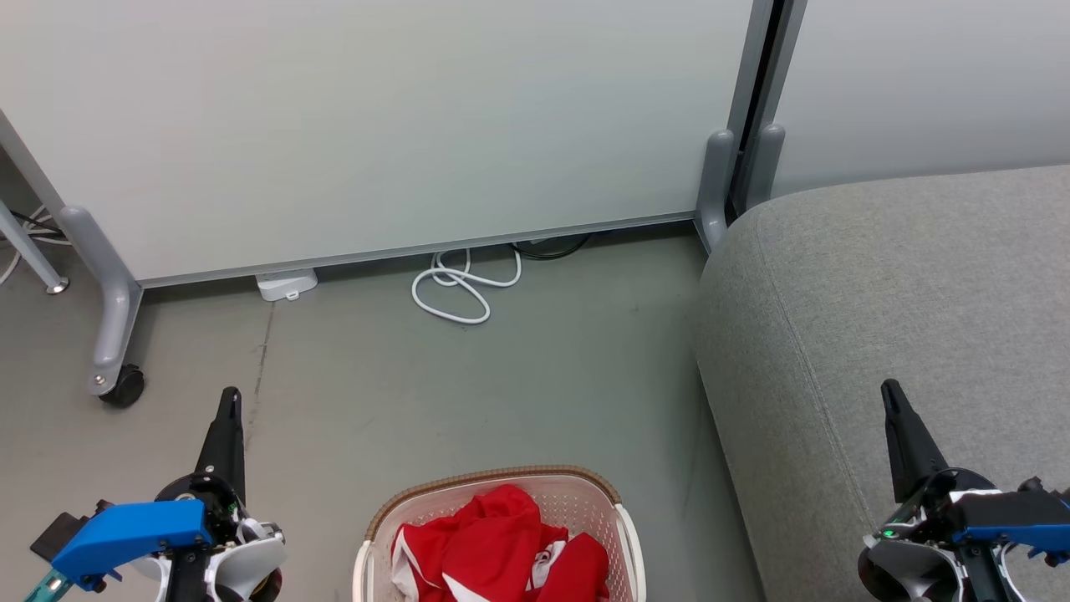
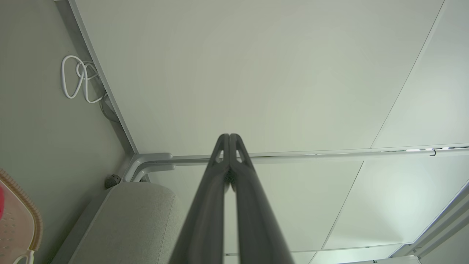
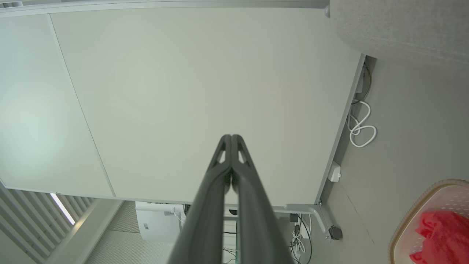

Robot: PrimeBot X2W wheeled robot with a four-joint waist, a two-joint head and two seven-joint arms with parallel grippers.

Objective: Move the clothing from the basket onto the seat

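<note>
Head view: the clothing (image 1: 500, 548) is seen heaped inside the basket (image 1: 493, 477), which is set on the grey floor (image 1: 543, 385) near the seat (image 1: 886, 293), to its left and not touching it. The left gripper (image 1: 229, 400) is held above the floor left of the basket, fingers pressed together and empty. The right gripper (image 1: 891, 390) is held over the seat, likewise pressed together on nothing. A coiled white cable (image 1: 458, 288) is laid by the partition panel (image 1: 376, 125) beyond.
</note>
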